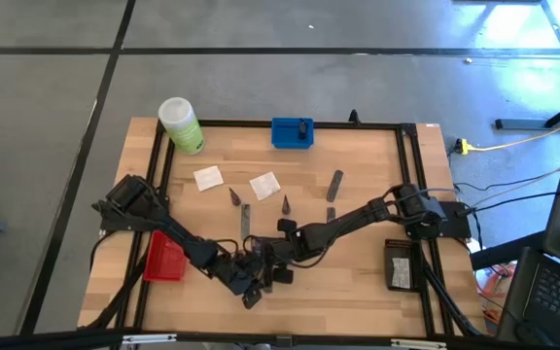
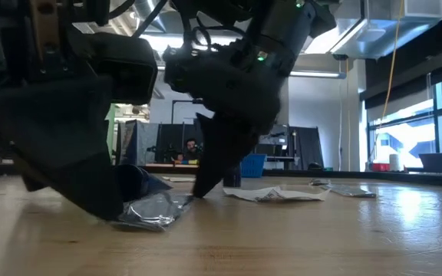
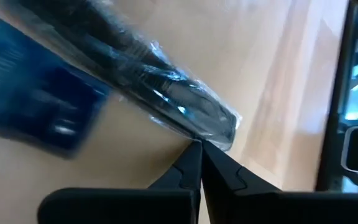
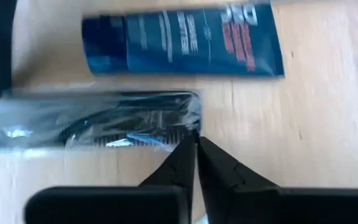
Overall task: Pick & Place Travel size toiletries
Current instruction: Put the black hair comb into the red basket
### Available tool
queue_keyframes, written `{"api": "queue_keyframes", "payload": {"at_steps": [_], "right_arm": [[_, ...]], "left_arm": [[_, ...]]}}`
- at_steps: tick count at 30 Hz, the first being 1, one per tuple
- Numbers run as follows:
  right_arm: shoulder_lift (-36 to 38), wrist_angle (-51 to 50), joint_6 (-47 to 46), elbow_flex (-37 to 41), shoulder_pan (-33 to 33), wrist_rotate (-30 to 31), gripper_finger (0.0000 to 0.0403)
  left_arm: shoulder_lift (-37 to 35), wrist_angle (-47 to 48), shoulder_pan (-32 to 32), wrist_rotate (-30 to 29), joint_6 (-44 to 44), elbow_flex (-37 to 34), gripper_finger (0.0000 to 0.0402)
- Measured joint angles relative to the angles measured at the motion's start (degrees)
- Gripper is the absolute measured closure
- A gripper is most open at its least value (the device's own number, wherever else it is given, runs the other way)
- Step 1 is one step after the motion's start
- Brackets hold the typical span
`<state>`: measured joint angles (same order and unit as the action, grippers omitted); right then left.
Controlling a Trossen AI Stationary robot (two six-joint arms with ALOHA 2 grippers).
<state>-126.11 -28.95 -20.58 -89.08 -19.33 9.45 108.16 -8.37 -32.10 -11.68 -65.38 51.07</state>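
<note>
Both arms have met near the front middle of the pale wooden bench (image 1: 358, 282), bent over the same thing: a clear crinkly plastic packet with a dark slim item inside (image 4: 92, 121), lying flat on the wood. Just beside it lies a dark navy tube with white and red print (image 4: 185, 40), parallel to it and apart from it.

The left tool (image 3: 199, 148) has its fingers pressed together, tips at one end of the packet; whether they have caught the film I cannot tell. The right tool (image 4: 195, 142) shows its fingers almost together, tips at the packet's other end, seemingly touching rather than holding.

To my eye this is the pick-up step, with the packet not yet off the bench. The next move needs one tool to get a firm pinch on thin, slippery film and lift, while the other backs away; two arms this close could knock each other or nudge the navy tube.

Farther back lie two flat white square sachets (image 1: 208, 177), small dark cones (image 1: 233, 196) and slim grey tubes (image 1: 334, 184), well apart. A red tray (image 1: 163, 259), a blue tray (image 1: 292, 132) and a light-green bottle with a white cap (image 1: 180, 125) stand round the edges.
</note>
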Motion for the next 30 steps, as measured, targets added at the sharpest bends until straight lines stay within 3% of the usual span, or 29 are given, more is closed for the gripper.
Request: {"api": "queue_keyframes", "payload": {"at_steps": [5, 16, 30], "right_arm": [[2.08, -3.88, -1.28, 0.0, -1.06, 0.76, 0.0347], [2.19, -5.82, 0.13, -0.04, -4.96, 1.85, 0.0309], [2.28, -7.32, 0.33, -0.1, -5.93, 3.2, 0.0333]], "left_arm": [[-1.14, 2.02, 0.11, -2.33, 1.21, -0.09, 0.0399], [-1.29, 2.32, 0.0, -1.7, 1.19, -0.04, 0.04], [-3.45, 1.48, -0.11, -0.02, 1.26, 0.11, 0.04]]}}
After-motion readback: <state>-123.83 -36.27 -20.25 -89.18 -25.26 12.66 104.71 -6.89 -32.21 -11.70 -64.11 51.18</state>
